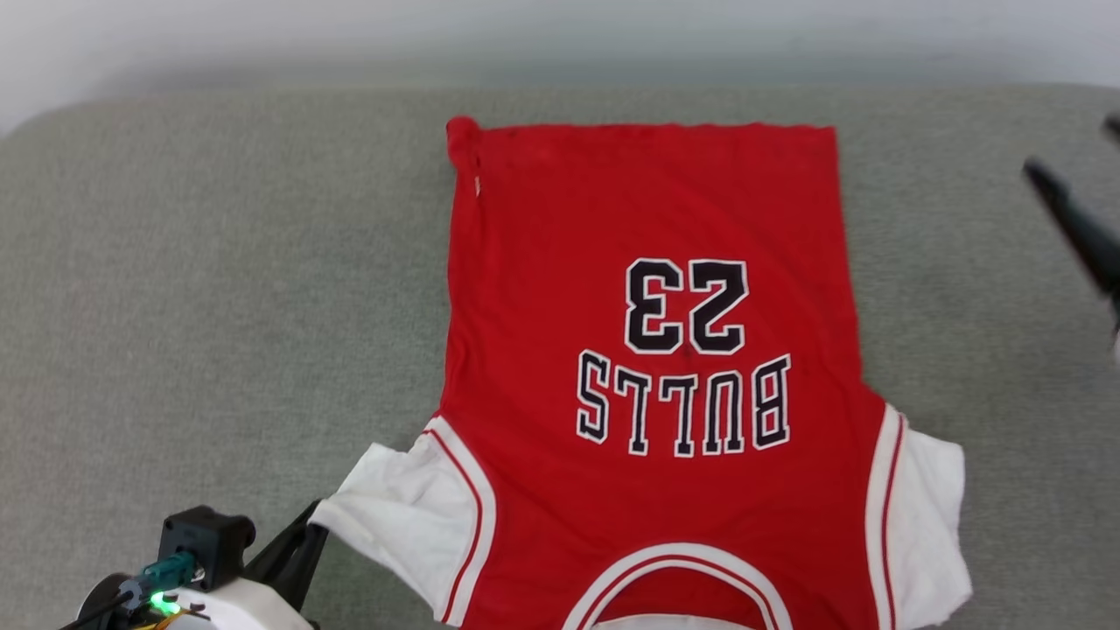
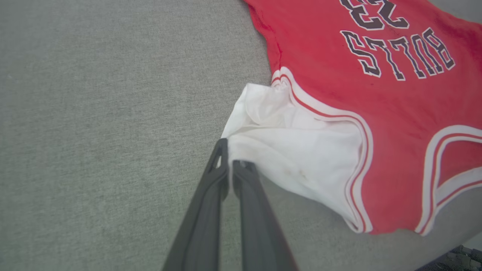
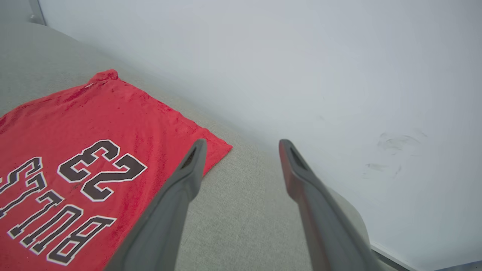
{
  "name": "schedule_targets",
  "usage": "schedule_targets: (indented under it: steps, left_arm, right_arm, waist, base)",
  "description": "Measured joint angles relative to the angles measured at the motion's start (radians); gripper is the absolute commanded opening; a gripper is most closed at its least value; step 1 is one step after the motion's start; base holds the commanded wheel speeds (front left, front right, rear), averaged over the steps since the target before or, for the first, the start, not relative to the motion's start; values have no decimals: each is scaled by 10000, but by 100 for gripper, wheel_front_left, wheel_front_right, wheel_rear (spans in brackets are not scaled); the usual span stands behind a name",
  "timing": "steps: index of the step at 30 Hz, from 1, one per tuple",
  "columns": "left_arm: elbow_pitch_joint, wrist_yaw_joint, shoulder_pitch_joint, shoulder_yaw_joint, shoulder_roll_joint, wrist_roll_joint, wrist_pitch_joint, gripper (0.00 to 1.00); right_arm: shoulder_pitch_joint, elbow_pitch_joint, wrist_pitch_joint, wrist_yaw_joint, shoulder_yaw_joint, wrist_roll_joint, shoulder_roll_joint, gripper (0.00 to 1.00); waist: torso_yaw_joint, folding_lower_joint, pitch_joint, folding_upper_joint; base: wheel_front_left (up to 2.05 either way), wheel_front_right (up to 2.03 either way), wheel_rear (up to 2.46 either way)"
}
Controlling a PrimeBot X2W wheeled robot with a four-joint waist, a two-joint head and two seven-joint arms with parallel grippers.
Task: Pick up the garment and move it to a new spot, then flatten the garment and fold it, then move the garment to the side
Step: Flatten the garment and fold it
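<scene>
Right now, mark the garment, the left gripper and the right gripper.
garment (image 1: 647, 210), head view: plain red cloth between hem and print.
left gripper (image 2: 230, 156), left wrist view: between the tips of its jaws, shut on the garment.
right gripper (image 3: 244, 145), right wrist view: midway between its open jaws' tips.

Garment (image 1: 647, 350): red jersey T-shirt, spread flat and print side up on grey fabric surface (image 1: 219, 306). Hem (image 1: 647, 129) at far edge, far-left corner rolled over. Striped V-neck (image 1: 678, 560) at near edge. "BULLS 23" print (image 1: 687, 359) upside down, right of centre. White left sleeve (image 1: 402, 516) creased, bunched at tip. White right sleeve (image 1: 927, 525) flat.
</scene>
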Motion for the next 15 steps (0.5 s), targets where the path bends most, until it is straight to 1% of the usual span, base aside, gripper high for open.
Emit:
schedule_targets:
  steps: [3,6,9,11,15]
  left_arm:
    - [-288,81,-319,0,-15,270,36,0]
    - [-529,161,-647,-35,-38,606,94,0]
    - [-757,171,-971,12,-142,773,127,0]
    - [-941,161,-1133,52,-272,802,98,0]
    - [-1104,150,-1550,2,-401,1193,117,0]
  right_arm:
    - [-1188,-157,980,0,-163,-63,-56,100]
    - [-2371,88,2508,0,-4,205,-23,100]
    - [-3798,667,4052,0,217,295,184,100]
    - [-4661,1319,5068,-2,251,357,453,100]
    - [-5850,2610,7461,-4,514,441,784,100]
  waist:
    - [207,1,372,0]
    - [448,2,803,1]
    - [705,2,1299,0]
    - [868,3,1647,0]
    - [1218,3,2353,0]
  base:
    - [0,0,0]
    - [0,0,0]
    - [0,0,0]
    - [0,0,0]
    - [0,0,0]
